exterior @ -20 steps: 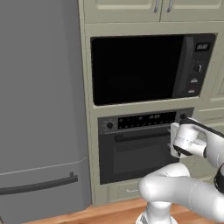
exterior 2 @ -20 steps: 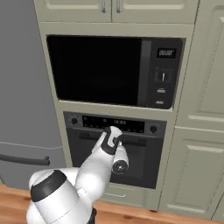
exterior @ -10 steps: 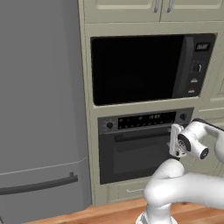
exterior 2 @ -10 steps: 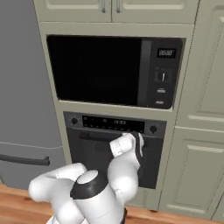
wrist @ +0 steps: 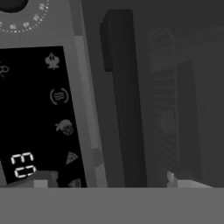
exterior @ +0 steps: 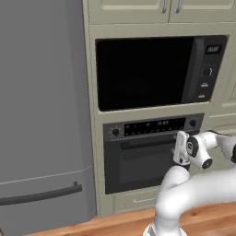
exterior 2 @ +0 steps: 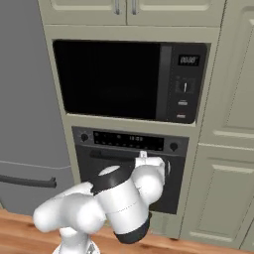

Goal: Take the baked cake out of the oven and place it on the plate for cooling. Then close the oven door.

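The white arm's two-finger gripper hangs just before the built-in black oven, fingers spread wide with nothing between them. In the hand view the two tips straddle the dark horizontal bar handle of the flat black oven door, which stands shut; the control strip's lit digital display lies to one side. Above the oven sits a larger black microwave, with a tall grey fridge at left.

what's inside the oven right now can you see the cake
The oven door is shut. Through its dark glass the hand view shows faint wire rack bars; no cake can be made out. The open gripper hovers at the bar handle.
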Tool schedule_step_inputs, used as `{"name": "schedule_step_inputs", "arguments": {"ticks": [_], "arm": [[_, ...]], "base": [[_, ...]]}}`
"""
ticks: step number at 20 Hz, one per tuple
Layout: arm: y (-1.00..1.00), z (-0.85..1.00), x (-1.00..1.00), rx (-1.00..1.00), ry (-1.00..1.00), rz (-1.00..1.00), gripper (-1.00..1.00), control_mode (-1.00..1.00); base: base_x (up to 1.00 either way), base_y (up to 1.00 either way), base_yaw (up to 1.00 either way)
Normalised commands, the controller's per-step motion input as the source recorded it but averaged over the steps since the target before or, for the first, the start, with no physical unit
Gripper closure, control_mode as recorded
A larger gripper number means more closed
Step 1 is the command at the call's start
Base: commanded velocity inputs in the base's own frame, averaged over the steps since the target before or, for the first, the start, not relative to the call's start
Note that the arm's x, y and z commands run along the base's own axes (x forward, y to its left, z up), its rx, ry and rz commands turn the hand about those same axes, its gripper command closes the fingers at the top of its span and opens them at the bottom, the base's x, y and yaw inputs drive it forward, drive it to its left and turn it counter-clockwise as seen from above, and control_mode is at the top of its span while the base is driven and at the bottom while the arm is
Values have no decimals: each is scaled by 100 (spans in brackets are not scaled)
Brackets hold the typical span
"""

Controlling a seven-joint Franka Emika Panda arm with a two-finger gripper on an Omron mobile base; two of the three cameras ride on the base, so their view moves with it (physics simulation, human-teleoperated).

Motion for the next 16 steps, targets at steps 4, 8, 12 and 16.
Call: {"name": "schedule_step_inputs", "arguments": {"ticks": [4, 8, 12, 16], "arm": [[-17, -1, 30, 3, -4, 0, -100, -100], [-22, -15, 31, 2, -5, 0, -100, -100], [-22, -19, 29, 2, -3, 0, -100, -100], [-10, -26, 21, 0, -2, 0, -100, -100]], "base": [[0, 0, 0], [0, 0, 0], [0, 0, 0], [0, 0, 0]]}}
